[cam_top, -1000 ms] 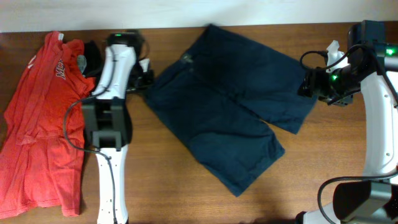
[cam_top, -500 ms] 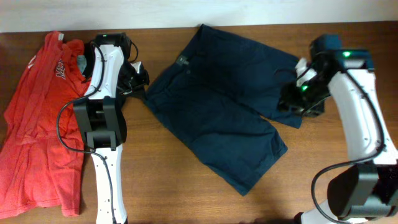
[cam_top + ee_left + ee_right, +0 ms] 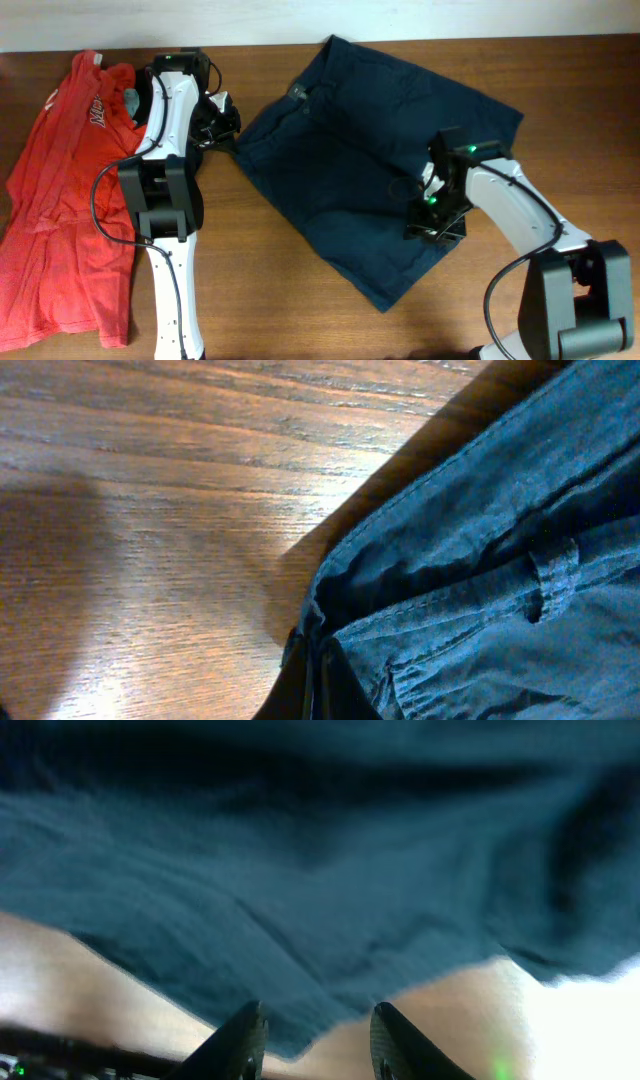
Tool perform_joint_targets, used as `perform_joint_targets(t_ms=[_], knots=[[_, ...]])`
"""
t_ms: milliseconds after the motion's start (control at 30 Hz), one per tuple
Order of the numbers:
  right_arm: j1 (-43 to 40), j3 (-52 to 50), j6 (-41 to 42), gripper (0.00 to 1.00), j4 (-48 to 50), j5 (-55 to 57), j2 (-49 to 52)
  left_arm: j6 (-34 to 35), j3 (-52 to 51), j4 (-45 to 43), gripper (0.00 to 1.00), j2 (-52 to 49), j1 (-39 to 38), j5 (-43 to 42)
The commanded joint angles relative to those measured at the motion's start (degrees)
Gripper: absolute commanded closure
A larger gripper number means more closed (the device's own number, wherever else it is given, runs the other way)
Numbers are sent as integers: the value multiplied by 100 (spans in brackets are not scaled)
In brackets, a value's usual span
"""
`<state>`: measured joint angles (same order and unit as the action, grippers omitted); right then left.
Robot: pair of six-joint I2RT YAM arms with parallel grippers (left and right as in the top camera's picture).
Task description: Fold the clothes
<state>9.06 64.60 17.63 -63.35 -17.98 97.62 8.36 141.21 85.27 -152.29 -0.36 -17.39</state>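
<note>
1. The task looks barely begun. The shorts [image 3: 350, 170] lie spread flat in the middle of the table [image 3: 270, 300], toward the far edge, with both legs splayed and no clean fold showing.
2. The shirt [image 3: 65, 200] lies open and a little rumpled along the left edge, and neither arm is touching it. It is probably the later job.
3. The left gripper [image 3: 228, 128] sits at the waistband corner of the shorts. In the wrist view the cloth runs right down to it, but I cannot tell whether it is pinched.
4. The right gripper [image 3: 437, 218] hovers over the hem of the nearer leg. Its fingers [image 3: 245, 1030] stand apart, with the cloth edge between them but unclamped.
5. Count: one pair of shorts, one shirt, two arms. Both garments are left to fold.
</note>
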Motion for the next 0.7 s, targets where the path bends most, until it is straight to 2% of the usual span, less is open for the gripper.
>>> perform_joint_targets(t_ms=[0, 67, 133, 167, 200, 267, 333, 500, 667], knots=[[68, -238, 286, 64, 326, -90, -146, -168, 249, 26, 99, -70, 4, -66], [68, -280, 284, 64, 472, -87, -146, -184, 278, 24, 81, -68, 4, -66], [70, -291, 284, 64, 540, -90, -146, -229, 286, 24, 44, -70, 4, -61], [70, -291, 282, 64, 566, -87, -146, -247, 286, 28, 30, -70, 4, -39], [70, -291, 282, 63, 581, -87, -146, -249, 289, 31, 20, -68, 7, -2], [70, -291, 280, 63, 621, -83, -146, -245, 352, 72, 5, -68, 17, 138], [70, -310, 282, 63, 686, -13, -136, -243, 518, 173, 1, -55, 50, 313], [61, -468, 289, 63, 909, 83, -2, -240, 1303, 492, 1, 129, 155, 645], [-59, -551, 715, 64, 1080, 568, 155, -243, 2514, 885, 1, 476, 247, 737]])
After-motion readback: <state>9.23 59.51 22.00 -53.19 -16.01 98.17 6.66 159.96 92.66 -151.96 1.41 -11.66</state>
